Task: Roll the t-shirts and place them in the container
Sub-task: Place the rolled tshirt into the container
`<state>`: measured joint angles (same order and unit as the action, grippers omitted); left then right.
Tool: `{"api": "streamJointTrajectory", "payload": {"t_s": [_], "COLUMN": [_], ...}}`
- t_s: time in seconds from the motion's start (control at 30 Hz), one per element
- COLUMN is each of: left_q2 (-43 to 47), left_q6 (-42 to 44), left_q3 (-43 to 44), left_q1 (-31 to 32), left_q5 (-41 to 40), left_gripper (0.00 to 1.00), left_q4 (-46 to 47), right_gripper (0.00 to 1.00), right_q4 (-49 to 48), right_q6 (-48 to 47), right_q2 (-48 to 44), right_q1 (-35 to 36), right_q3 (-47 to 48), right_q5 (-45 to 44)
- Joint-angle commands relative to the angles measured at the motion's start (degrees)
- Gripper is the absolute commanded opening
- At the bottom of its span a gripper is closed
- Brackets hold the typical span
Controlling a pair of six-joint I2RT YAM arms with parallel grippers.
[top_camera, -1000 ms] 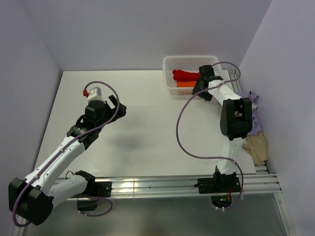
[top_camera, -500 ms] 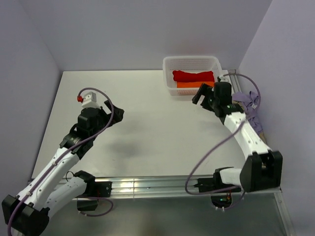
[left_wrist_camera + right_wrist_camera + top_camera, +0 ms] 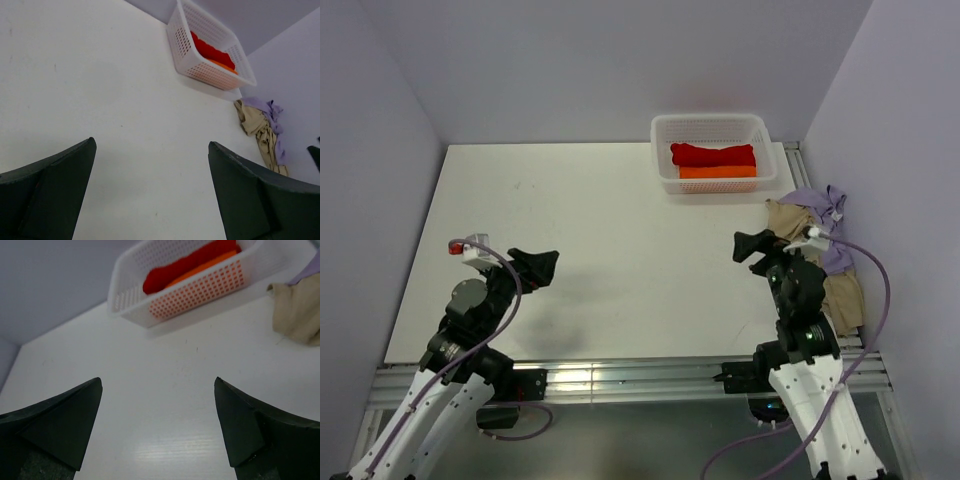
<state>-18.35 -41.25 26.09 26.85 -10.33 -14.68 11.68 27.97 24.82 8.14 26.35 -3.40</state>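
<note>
Jaws wide and empty on both arms, as I read it from every view: the left jaws hang well apart from the white mesh basket (image 3: 665, 130), over the near-left part of the surface (image 3: 600, 200), and the right jaws hang on the basket's near side. Red t-shirt (image 3: 712, 154) and orange t-shirt (image 3: 717, 172) lie rolled side by side inside the basket. Beige t-shirt (image 3: 788, 217) and lavender t-shirt (image 3: 817, 200) sit crumpled together just off the basket's near-right corner.
</note>
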Motion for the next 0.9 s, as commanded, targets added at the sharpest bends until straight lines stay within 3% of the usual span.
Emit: {"api": "streamJointTrajectory", "payload": {"t_s": [0.0, 0.23, 0.87], "left_q2": [3.6, 4.3, 4.6], "left_q6": [1.8, 0.1, 0.3], "left_q3": [-5.5, -8.1, -8.4], "left_q1": [0.6, 0.7, 0.7], "left_q5": [2.2, 4.0, 5.5], "left_gripper": [0.99, 0.96, 0.97], "left_q4": [2.8, 4.2, 4.0], "right_gripper": [1.00, 1.00, 0.98], "right_q4": [-0.6, 1.9, 3.2], "right_q6": [0.9, 1.5, 3.7], "right_q2": [-9.5, -21.4, -21.5], "right_q1": [0.2, 0.1, 0.1], "right_q3": [-3.3, -7.7, -7.9], "right_q5": [-9.6, -9.3, -9.3]}}
